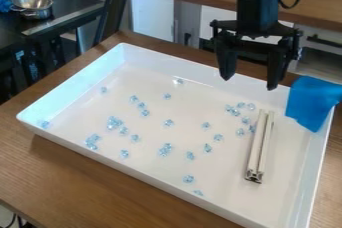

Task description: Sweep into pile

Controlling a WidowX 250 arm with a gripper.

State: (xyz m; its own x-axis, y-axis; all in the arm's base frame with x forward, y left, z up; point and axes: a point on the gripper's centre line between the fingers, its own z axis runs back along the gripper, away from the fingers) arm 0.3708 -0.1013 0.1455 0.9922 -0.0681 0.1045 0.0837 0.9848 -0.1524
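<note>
Black two-finger gripper [249, 83]: fingers are standing wide apart, holding nothing between them, tips pointing down at the far rim of the tray. Black robot arm [257, 2] is coming in from the top edge of the view, right of centre.

Clear light-blue faceted pieces [114, 122] are lying scattered over the tray floor, mostly left and middle, some singly, some clumping. One loose group is sitting near the far end of the bar, a few more just beside its left side. Not forming one pile.

Long off-white double-strip bar with a metal end fitting [256, 152] is lying on the tray floor towards the right, metal end nearest the camera.

Bright blue cloth [312, 103] is draping over the tray's far right corner.

White rectangular high-walled tray [160, 186] is resting on a brown wooden table [87, 172]. Shiny metal bowl with handles [32, 5] is sitting on a dark counter [63, 9], upper left.
</note>
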